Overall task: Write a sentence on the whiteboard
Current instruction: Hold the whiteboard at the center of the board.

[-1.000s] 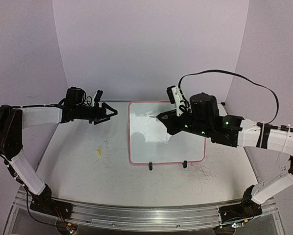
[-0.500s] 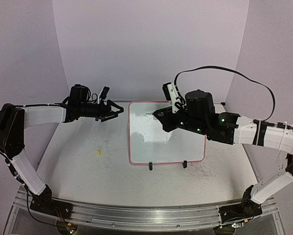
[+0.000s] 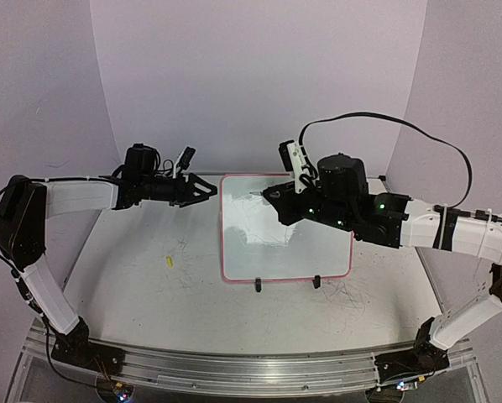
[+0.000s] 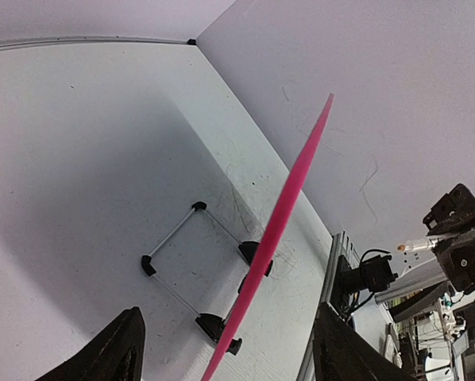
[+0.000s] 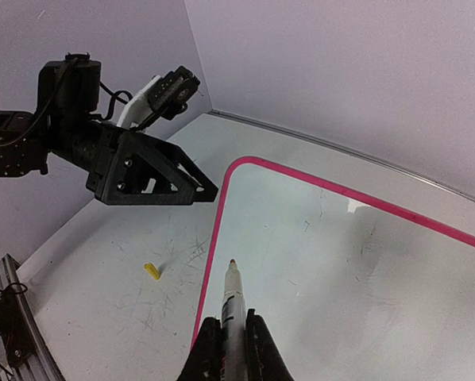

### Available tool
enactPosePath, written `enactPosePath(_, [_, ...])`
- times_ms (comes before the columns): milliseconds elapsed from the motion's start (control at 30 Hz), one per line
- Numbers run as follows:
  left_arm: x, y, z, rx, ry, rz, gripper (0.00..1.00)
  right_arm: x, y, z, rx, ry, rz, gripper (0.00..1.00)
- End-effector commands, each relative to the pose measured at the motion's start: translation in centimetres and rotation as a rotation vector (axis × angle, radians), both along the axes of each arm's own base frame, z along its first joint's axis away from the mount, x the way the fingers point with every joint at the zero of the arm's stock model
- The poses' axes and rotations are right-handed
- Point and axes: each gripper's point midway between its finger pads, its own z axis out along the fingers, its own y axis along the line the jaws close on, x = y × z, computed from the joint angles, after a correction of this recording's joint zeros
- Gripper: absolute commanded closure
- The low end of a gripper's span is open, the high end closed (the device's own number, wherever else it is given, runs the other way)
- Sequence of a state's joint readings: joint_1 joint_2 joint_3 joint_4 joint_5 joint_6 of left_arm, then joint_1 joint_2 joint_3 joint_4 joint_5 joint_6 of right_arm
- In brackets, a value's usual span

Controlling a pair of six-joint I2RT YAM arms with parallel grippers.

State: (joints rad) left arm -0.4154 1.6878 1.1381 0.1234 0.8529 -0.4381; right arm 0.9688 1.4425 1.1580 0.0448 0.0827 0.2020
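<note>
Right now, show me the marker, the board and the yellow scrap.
marker (image 5: pixel 231 295), right wrist view, white barrel behind the tip.
board (image 3: pixel 318 252), top view, bare white face, lower right.
yellow scrap (image 3: pixel 169 261), top view, its middle.

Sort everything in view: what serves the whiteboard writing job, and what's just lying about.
For the job:
- glossy white rectangular whiteboard with a pink rim
- slim white marker, clamped in the right gripper
- left gripper, open beside the board's left edge

Lying about:
- small yellow scrap on the white table, left of the board
</note>
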Motion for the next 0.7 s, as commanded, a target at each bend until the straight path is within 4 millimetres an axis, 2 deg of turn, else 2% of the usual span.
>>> enactPosePath(0, [-1.7,-2.0,0.2,-0.02,-0.044,-0.102,0.29,-0.1,-0.1,3.1,0.058,-0.059,-0.008,1.0])
enactPosePath(233, [-2.4,-3.1,-0.2,-0.025,-0.036,-0.14,0.43,-0.4,-0.2,3.0,0.06,-0.056,0.002,1.0])
enactPosePath(433, [-2.7,-3.2,-0.3,-0.02,-0.044,-0.139,0.5,-0.6,-0.4,3.0,0.064,-0.054,0.005,1.0])
enactPosePath(667, [-2.2,-3.7,-0.5,-0.03,-0.044,-0.154,0.58,-0.8,1.0,1.6,0.032,-0.038,0.038,1.0])
